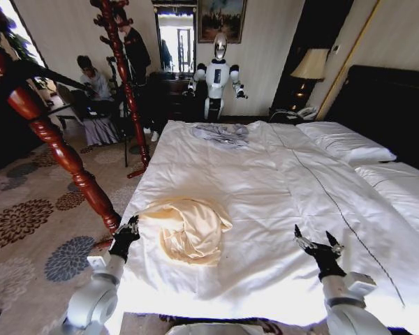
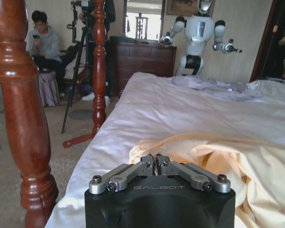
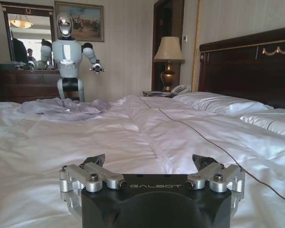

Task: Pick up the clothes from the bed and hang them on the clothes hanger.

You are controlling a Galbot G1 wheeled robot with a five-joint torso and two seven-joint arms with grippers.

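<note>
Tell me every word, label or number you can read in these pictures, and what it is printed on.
"GALBOT": on the black body of the left gripper, in the left wrist view.
"GALBOT": on the black body of the right gripper, in the right wrist view.
No other writing can be read; nothing legible shows on the bed, the cream garment or the other robot.
</note>
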